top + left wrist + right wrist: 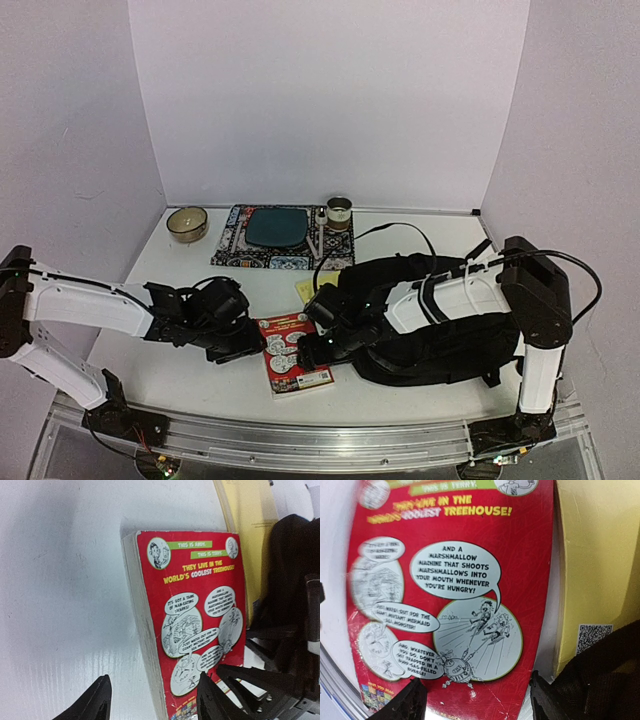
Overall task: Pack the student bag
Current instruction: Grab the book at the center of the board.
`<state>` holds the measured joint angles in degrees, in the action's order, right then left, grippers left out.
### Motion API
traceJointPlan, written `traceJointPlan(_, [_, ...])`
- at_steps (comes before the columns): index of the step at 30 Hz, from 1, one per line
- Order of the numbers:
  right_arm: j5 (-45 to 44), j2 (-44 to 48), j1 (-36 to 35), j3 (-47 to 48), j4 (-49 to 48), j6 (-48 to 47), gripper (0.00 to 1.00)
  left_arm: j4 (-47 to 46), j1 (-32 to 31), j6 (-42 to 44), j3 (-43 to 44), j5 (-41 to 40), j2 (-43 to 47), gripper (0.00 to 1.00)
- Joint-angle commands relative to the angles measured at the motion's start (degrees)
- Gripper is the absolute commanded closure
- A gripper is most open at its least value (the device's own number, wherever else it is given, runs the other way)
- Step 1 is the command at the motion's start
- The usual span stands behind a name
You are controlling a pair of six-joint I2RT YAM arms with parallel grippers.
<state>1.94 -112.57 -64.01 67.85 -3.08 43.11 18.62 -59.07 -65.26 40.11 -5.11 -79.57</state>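
The student bag [440, 335], a big black fabric backpack, lies at the right of the table, partly under my right arm. Left of it a red comic-covered book [292, 352] lies flat, back cover up. My left gripper [245, 340] is at the book's left edge. In the left wrist view it is open [152, 702], with the book [195, 615] and its page edge between the jaws, held by neither. My right gripper [318, 345] hovers open over the cover [475, 700], with the book [455, 580] below and the bag's fabric [605, 680] beside its right finger.
A yellow pad [305, 290] lies between book and bag, seen again as the yellow pad [595, 555]. At the back stand a tan bowl [187, 222], a patterned mat [232, 245] bearing a teal pad [277, 226], and a small tin [339, 211].
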Motion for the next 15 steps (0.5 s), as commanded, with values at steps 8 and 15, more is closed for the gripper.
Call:
traceJointPlan(8, [-0.97, -1.52, 0.29, -0.44, 0.68, 0.24, 0.30, -11.54, 2.39, -3.92, -2.25, 1.29, -1.74, 0.39])
traceJointPlan(15, [0.15, -1.32, 0.29, -0.61, 0.17, 0.21, 0.30, -22.85, 4.58, -5.25, -4.05, 9.69, -7.98, 0.46])
